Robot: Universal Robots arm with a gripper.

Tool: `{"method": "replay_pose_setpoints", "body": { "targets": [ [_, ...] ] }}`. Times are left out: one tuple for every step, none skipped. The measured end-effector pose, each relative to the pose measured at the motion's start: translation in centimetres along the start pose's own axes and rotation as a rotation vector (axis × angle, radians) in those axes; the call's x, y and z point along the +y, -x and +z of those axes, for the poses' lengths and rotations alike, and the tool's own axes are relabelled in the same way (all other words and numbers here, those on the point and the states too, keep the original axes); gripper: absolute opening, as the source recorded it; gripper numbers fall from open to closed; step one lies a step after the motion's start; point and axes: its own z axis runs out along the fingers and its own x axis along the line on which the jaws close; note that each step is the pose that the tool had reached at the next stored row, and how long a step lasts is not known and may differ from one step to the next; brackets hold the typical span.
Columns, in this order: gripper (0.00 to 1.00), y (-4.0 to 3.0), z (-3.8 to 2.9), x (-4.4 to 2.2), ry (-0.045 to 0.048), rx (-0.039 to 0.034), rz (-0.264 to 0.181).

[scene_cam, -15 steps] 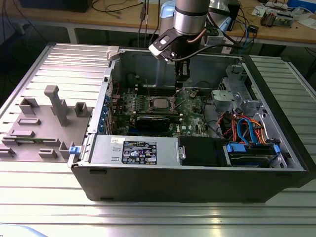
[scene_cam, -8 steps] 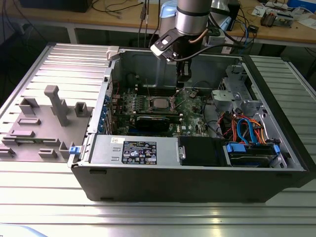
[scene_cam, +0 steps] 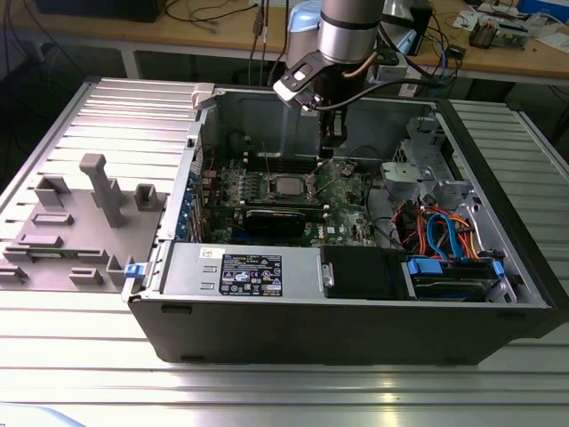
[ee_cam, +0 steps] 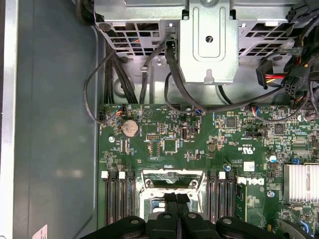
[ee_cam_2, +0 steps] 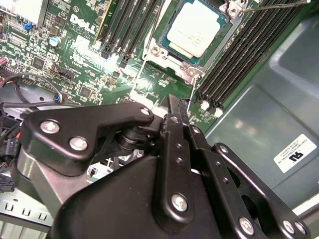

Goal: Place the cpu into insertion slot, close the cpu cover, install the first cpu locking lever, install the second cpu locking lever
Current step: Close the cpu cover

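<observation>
Quick look at the rig: the cpu [ee_cam_2: 196, 30] sits flat in the insertion slot [scene_cam: 265, 187] on the green board [scene_cam: 342, 191], dull metal top facing up. It's square, so there's no real long axis; its edges run in line with the memory slots [ee_cam_2: 239, 50] on either side. The cpu cover [ee_cam_2: 172, 55] looks still open, its silvery frame tilted up from the socket. A thin metal lever rod [ee_cam_2: 269, 6] crosses near one corner of the socket, but I can't tell whether it's latched. The gripper [scene_cam: 331, 142] hangs inside the open case [scene_cam: 267, 116], just above the board beside the socket. In the first wrist view its fingers [ee_cam: 169, 199] are pressed together side by side, with nothing visible pinched between them.
</observation>
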Motion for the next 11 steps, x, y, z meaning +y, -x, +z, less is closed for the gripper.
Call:
{"method": "replay_pose_setpoints", "body": {
  "targets": [
    [0.11, 0.00, 0.00, 0.00, 0.0000, 0.0000, 0.000],
    [0.11, 0.00, 0.00, 0.00, 0.0000, 0.0000, 0.000],
    [0.11, 0.00, 0.00, 0.05, -0.0001, 0.0000, 0.000],
    [0.11, 0.00, 0.00, 0.10, 0.0000, 0.0001, 0.000],
    [0.11, 0.00, 0.00, 0.10, 0.0000, 0.0000, 0.000],
    [0.11, 0.00, 0.00, 0.12, 0.0000, 0.0000, 0.000],
    [0.11, 0.00, 0.00, 0.13, 0.0000, 0.0000, 0.000],
    [0.11, 0.00, 0.00, 0.14, 0.0000, 0.0000, 0.000],
    [0.11, 0.00, 0.00, 0.15, 0.0000, 0.0000, 0.000],
    [0.11, 0.00, 0.00, 0.15, 0.0000, 0.0000, 0.000],
    [0.11, 0.00, 0.00, 0.15, 0.0000, 0.0000, 0.000]
  ]
}}
